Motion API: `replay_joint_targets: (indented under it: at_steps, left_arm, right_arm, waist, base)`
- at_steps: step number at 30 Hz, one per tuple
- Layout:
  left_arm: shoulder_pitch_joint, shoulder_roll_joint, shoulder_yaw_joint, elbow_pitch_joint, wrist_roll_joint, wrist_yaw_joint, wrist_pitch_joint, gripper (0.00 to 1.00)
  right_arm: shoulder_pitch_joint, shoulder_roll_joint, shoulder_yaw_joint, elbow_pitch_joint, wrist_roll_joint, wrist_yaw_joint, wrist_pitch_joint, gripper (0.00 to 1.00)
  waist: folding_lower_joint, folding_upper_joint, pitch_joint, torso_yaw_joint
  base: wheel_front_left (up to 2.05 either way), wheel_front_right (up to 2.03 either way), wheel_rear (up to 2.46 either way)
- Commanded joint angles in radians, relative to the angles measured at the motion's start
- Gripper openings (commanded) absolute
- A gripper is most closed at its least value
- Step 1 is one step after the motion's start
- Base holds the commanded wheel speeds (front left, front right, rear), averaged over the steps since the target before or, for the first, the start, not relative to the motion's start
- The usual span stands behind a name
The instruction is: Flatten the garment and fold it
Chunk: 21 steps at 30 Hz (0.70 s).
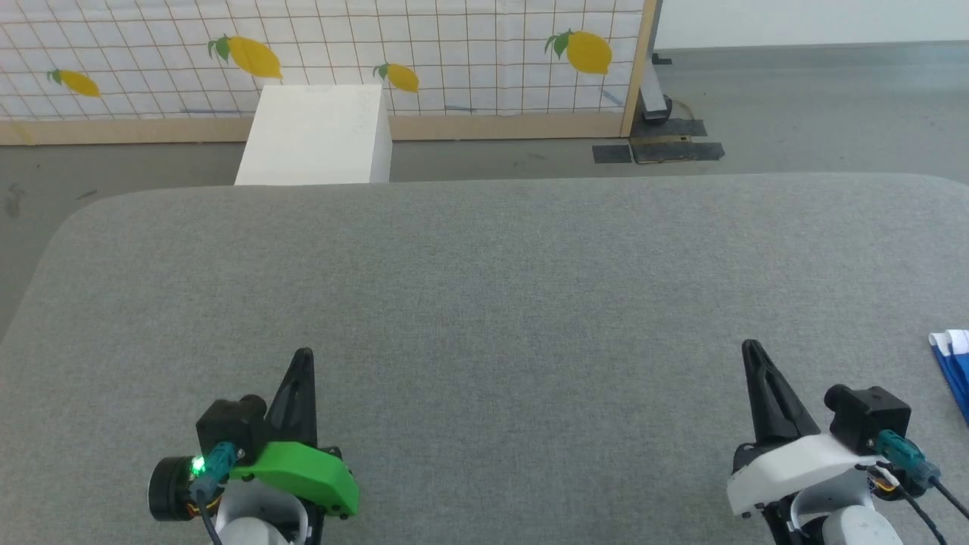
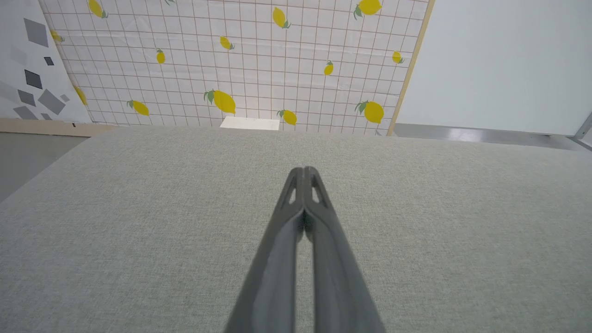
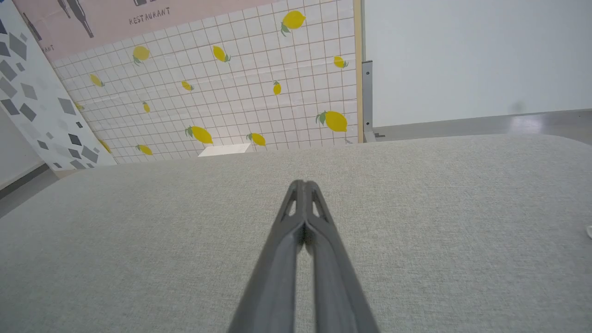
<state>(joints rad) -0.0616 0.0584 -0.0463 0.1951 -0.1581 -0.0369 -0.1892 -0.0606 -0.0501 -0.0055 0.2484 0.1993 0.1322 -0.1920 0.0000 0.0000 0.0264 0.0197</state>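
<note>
1. The bright blue fabric garment with a white stripe [image 1: 955, 369] lies on the grey woven-cloth table [image 1: 484, 288] at the head view's 4 o'clock edge. It is mostly cut off, so too little shows to read any print.
2. The left gripper with the green housing [image 1: 303, 354] sits at 7 o'clock, its dark fingers pressed together on nothing.
3. The right gripper with the white housing [image 1: 749, 347] sits at 5 o'clock, likewise pressed together and empty. The garment is at its 3 o'clock, apart from it.
4. A white rectangular box [image 1: 314, 136] stands at 11 o'clock, before a white tiled panel printed with yellow lemons [image 1: 454, 45].
5. In the right wrist view, a pink poster [image 3: 149, 16] at 11 o'clock reads "RESTAURANT".
</note>
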Motion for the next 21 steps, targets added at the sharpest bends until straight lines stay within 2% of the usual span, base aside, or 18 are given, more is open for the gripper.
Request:
replay_joint_targets:
  at_steps: [1, 21]
  left_arm:
    - [0.014, -0.002, 0.003, -0.008, 0.008, 0.006, 0.004, 0.0]
    - [0.024, -0.003, 0.012, -0.048, 0.041, 0.013, 0.044, 0.0]
  right_arm:
    - [0.015, 0.0, 0.001, -0.011, -0.011, 0.0, 0.008, 0.0]
    - [0.025, 0.0, 0.002, -0.063, -0.052, -0.001, 0.048, 0.0]
  waist:
    - [0.0, 0.0, 0.0, 0.0]
    - [0.0, 0.0, -0.006, -0.004]
  base:
    - [0.0, 0.0, 0.0]
    - [0.0, 0.0, 0.0]
